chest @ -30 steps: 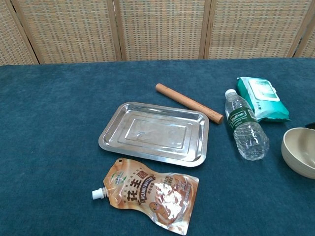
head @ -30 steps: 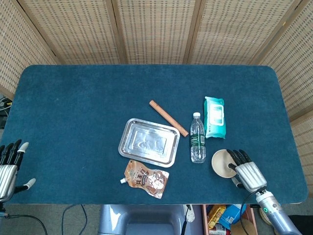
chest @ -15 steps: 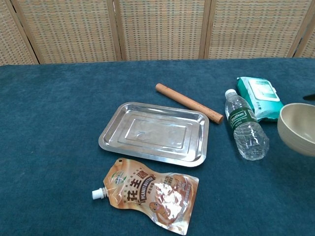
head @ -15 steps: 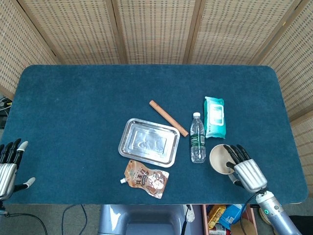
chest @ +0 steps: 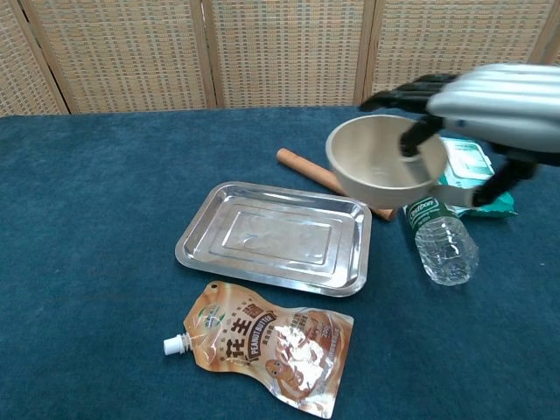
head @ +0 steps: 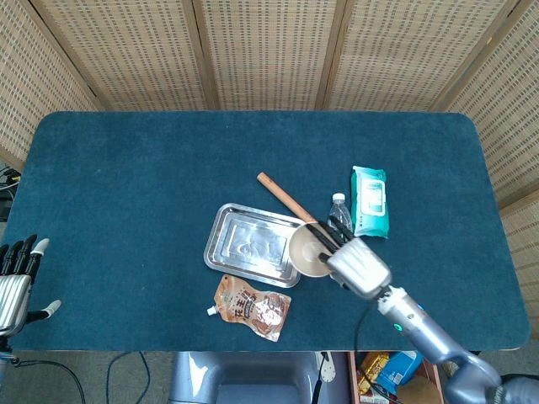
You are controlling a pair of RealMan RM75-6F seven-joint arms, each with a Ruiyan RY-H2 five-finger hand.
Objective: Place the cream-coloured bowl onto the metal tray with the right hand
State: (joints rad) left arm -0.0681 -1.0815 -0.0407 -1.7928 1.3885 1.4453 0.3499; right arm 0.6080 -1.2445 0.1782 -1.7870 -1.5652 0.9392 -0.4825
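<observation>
My right hand holds the cream-coloured bowl by its rim, fingers hooked inside it, and the bowl hangs in the air above the right edge of the metal tray. The tray lies flat with nothing in it. Far down at the left edge of the head view, my left hand is open with fingers apart, holding nothing.
A wooden stick lies behind the tray. A water bottle lies under my right hand, a green wipes pack beyond it. A peanut butter pouch lies in front of the tray.
My right hand has lifted the bowl off the table at the right and carried it left, up over the bottle toward the tray's right edge. The left hand stayed put.
</observation>
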